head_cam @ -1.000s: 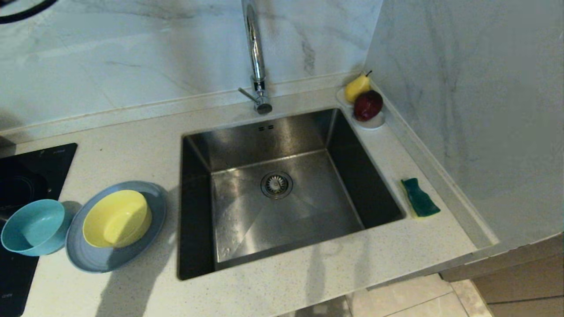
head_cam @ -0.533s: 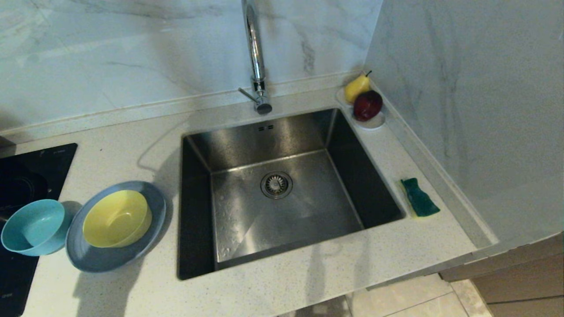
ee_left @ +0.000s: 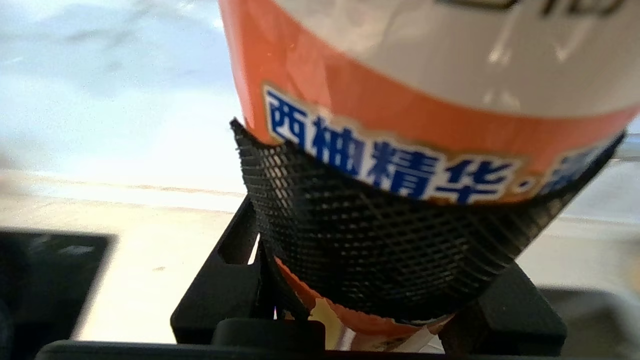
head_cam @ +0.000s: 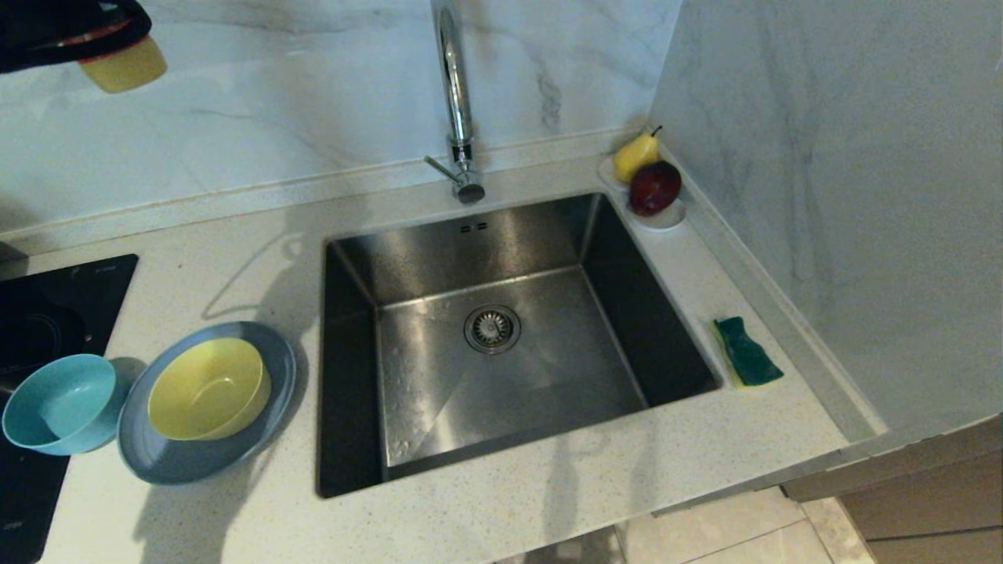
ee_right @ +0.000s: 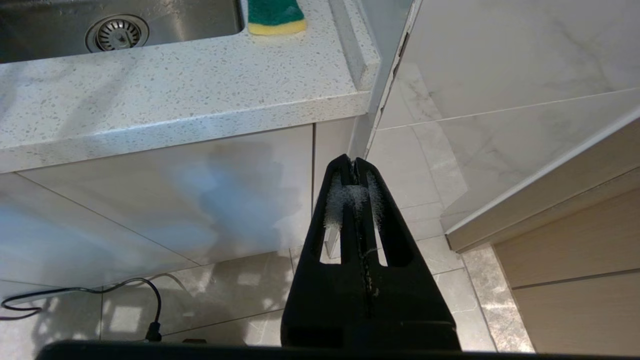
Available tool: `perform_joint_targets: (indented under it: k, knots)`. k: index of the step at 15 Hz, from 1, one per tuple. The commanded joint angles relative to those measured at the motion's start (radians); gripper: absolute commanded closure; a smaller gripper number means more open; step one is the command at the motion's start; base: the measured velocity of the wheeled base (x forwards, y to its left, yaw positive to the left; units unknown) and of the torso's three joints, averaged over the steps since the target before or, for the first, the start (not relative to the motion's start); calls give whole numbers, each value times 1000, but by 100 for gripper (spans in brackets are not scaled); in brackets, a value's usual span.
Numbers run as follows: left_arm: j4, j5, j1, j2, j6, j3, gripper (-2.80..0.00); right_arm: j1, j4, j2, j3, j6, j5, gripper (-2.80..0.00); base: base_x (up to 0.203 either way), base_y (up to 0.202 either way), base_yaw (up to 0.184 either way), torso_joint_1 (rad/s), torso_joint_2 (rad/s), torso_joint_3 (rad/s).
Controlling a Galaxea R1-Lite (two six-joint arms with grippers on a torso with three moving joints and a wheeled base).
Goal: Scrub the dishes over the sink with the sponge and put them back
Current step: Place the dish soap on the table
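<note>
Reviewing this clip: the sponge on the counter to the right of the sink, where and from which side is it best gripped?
Probably from above, pinching the sponge's two long wavy edges near its middle. It lies flat, green face up, near the sink's right rim, with the wall close behind it, so a sideways approach looks cramped.

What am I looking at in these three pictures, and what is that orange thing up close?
It is a two-armed robot at a kitchen counter. One picture comes from a camera on its head, looking down; the other two come from cameras on its wrists.

The head view shows a steel sink with a chrome faucet. Left of it a yellow bowl sits on a grey-blue plate, beside a teal bowl. Right of the sink lies a green sponge; in the corner, a pear and a red apple on a white dish.

The orange thing is a labelled bottle clamped in the left gripper, raised at the top left. The right gripper hangs in front of the counter, jaws shut, empty.
</note>
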Motion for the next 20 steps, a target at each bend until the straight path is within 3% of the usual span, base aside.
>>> perform_joint_targets:
  k: [1,6,9,12,20]
  knots:
    - [-166,7,98,77,1,79,0,0,0,0,0,0,1,0,0,0,0,0,0,0]
    - [-562,73,227,264,31,312,0,0,0,-1,0,0,1,0,0,0,0,0,0,0]
    - [-767,109,254,374,53,366,0,0,0,0,0,0,1,0,0,0,0,0,0,0]
    - [-929,189,258,477,66,380,0,0,0,0,0,0,1,0,0,0,0,0,0,0]
    - [-994,255,257,637,46,362,0,0,0,0,0,0,1,0,0,0,0,0,0,0]
